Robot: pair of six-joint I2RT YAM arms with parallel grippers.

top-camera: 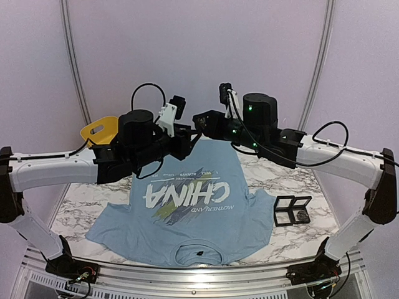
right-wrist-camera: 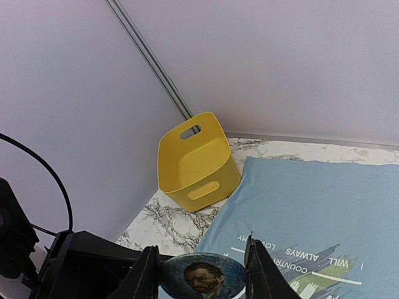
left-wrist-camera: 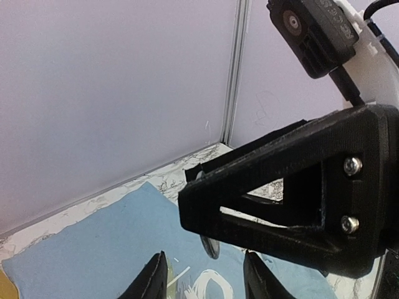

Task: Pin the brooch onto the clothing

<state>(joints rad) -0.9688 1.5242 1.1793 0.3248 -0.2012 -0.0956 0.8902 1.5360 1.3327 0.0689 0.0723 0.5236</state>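
What could go wrong: I hold the small round brooch with a painted man's face only by its edges, high in the air. If my squeeze slips, it may drop or twist.
Another worry: my two grippers are very near each other. A push too far could make them bump and knock the brooch loose.
The pin: I cannot see the back, so I cannot tell if it is undone.
My right gripper: up high, reaching to the middle, fingers pressed on the brooch.
My left gripper: up high too, facing the right one, fingers apart with nothing between them.
The clothing: the light blue T-shirt with big white CHINA letters lies flat on the white marble table, below both grippers, not touched.
Also there: a yellow plastic bin at the far corner.
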